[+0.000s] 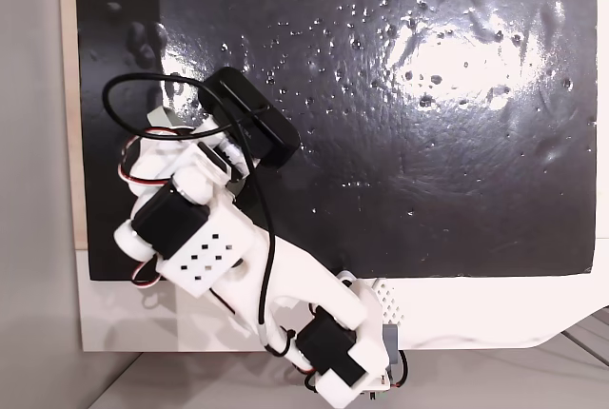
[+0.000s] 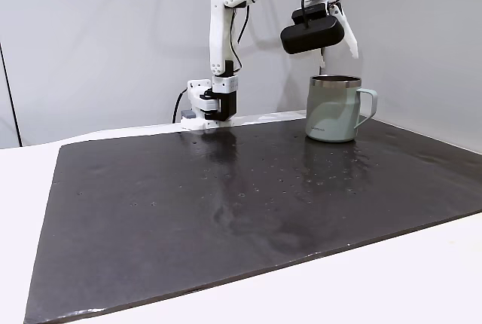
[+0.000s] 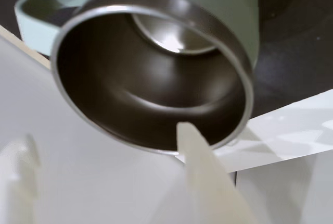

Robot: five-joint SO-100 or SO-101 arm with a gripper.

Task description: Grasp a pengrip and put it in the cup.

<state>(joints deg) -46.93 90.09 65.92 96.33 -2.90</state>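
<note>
My claw [image 3: 99, 151] hangs spread just above the cup [image 3: 156, 73], whose mouth is right below my fingertips. I cannot see the pengrip anywhere. I judge the release step; next I should check the cup and retreat upward.

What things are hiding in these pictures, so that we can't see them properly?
- The cup: in the fixed view from the side its inside is hidden by its own wall.
- The cup's floor, wrist view: shiny but clear to see, only partly hidden by the rim.
- The end effector: in the wrist view its fingers are blurred and cut off by the bottom edge.
- The arm: in the fixed view from above it covers what lies beneath it.
</note>
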